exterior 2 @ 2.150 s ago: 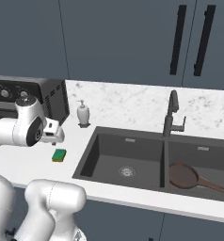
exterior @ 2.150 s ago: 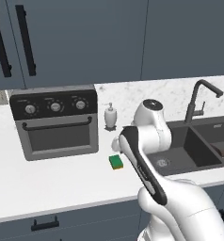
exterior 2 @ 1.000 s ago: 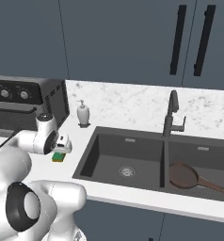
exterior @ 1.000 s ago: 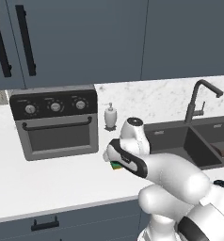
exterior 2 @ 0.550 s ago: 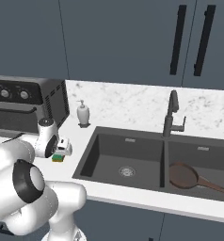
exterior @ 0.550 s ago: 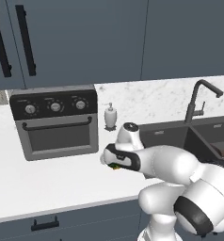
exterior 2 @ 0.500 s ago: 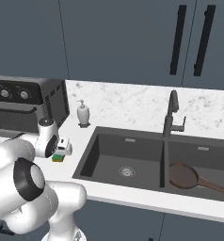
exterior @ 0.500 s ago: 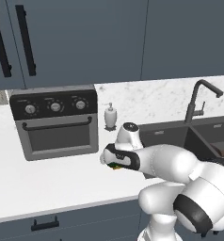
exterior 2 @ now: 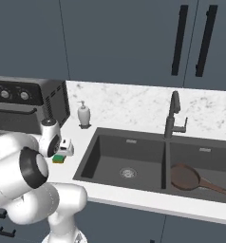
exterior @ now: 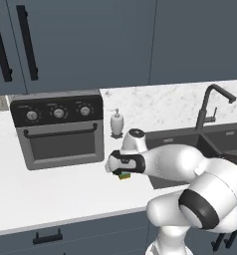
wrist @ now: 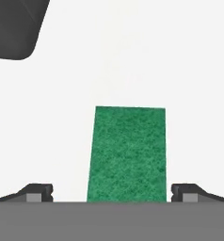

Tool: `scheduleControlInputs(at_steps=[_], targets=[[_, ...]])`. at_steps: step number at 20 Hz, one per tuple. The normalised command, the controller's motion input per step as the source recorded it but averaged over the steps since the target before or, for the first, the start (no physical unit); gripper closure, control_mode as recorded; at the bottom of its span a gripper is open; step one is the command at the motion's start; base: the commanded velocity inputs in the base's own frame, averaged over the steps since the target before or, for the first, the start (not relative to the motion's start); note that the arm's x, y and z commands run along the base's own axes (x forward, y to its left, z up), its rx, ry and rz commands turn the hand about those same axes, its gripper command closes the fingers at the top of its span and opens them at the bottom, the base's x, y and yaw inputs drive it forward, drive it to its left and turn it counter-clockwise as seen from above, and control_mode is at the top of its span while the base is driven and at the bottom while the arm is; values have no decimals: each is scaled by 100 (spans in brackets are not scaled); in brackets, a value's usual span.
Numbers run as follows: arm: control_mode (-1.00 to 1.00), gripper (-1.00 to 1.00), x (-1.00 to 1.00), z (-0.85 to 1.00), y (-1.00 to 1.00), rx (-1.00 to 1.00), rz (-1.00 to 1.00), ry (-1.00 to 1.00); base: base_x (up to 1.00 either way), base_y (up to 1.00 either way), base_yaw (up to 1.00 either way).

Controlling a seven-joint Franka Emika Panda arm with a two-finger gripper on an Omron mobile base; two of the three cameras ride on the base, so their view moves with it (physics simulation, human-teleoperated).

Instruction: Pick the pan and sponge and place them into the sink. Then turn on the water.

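The sponge lies green side up on the white counter, left of the sink. My gripper is open and low over it, one fingertip on each side with a gap to the sponge. From the base views, the hand hangs right above the sponge, which peeks out under it. The reddish-brown pan rests in the sink's right basin, its handle pointing right. The left basin holds nothing but its drain.
A dark toaster oven stands on the counter left of the sponge. A white soap dispenser sits by the back wall. The dark faucet rises behind the sink's divider. My own arm spans the counter's front.
The hand has swung down from above the counter to just over the sponge. In the last half second it has barely moved.
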Motion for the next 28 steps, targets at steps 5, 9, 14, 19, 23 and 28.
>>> scheduleControlInputs(at_steps=[5,9,14,19,23,28], targets=[[-100,-100,0,-9,0,0,0,0,0,0,0],[-100,-100,0,-3,0,0,0,0,0,0,0],[-100,-100,0,0,0,0,0,0,0,0,0],[-100,-100,0,0,0,0,0,0,0,0,0],[-100,-100,0,0,0,0,0,0,0,0,0],[-100,-100,0,0,-3,0,0,0,0,0,0]])
